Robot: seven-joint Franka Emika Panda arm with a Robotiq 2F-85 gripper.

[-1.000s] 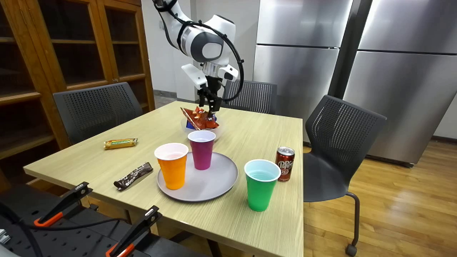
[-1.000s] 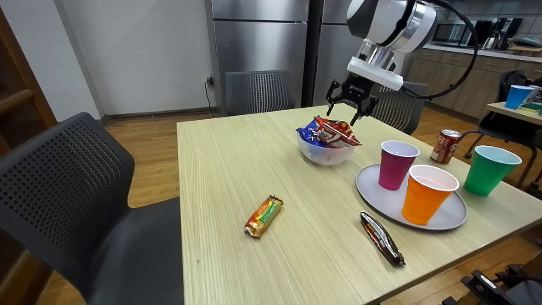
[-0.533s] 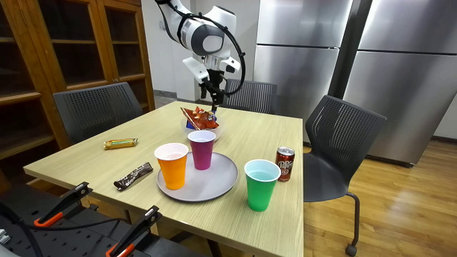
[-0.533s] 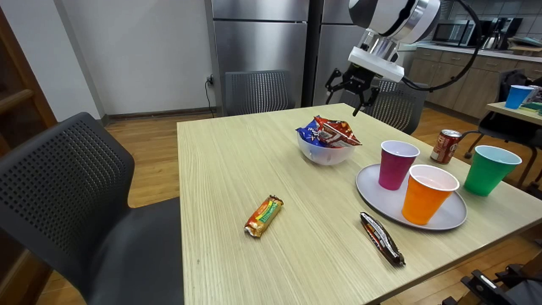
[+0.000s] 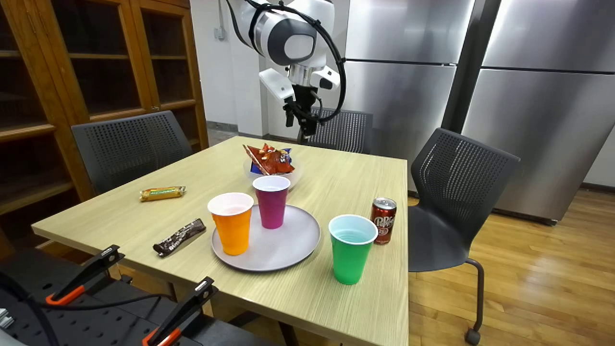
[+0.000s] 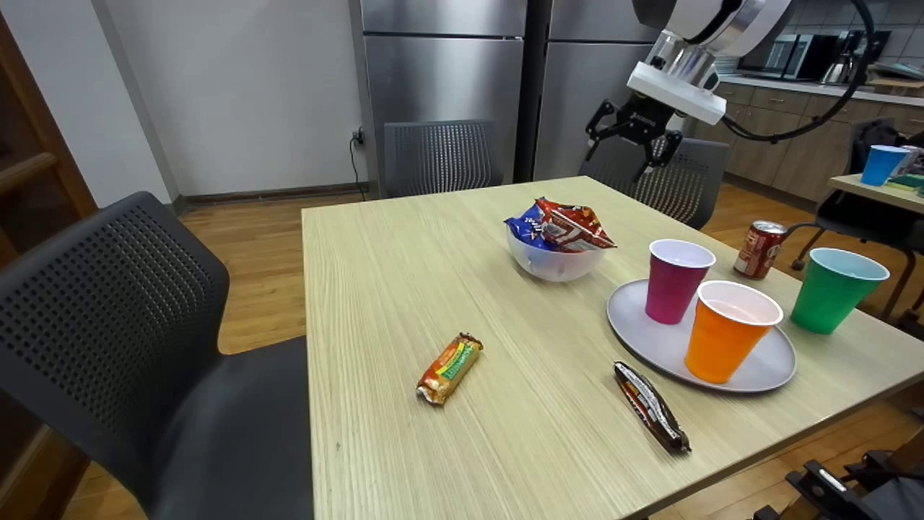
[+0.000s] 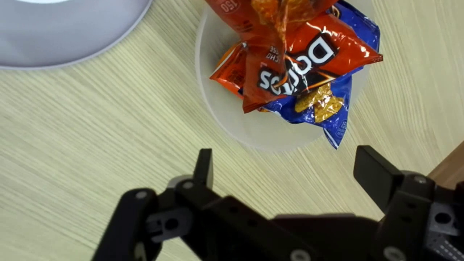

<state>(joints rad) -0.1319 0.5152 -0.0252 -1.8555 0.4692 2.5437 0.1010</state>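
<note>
My gripper (image 7: 284, 163) is open and empty, with its black fingers wide apart in the wrist view. In an exterior view the gripper (image 6: 616, 163) hangs above the table's far edge, beyond the bowl and higher than it. It touches nothing. The nearest thing is a translucent white bowl (image 6: 552, 265), also in the wrist view (image 7: 268, 134). In the bowl lie red Doritos bags (image 7: 319, 54) and a blue chip bag (image 7: 333, 105). A corner of the blue bag sticks out over the rim. The red bag (image 6: 574, 225) also leans over the rim.
A grey plate (image 5: 283, 245) holds a purple cup (image 5: 271, 206) and an orange cup (image 5: 231, 230). A green cup (image 5: 350, 254) and a soda can (image 5: 384, 223) stand beside it. A gold-wrapped bar (image 6: 449, 368) and a dark-wrapped bar (image 6: 650, 408) lie on the table. Chairs surround it.
My gripper has risen and moved away from the bowl, to the right in both exterior views. It stays open. The bowl and the bags have not moved.
</note>
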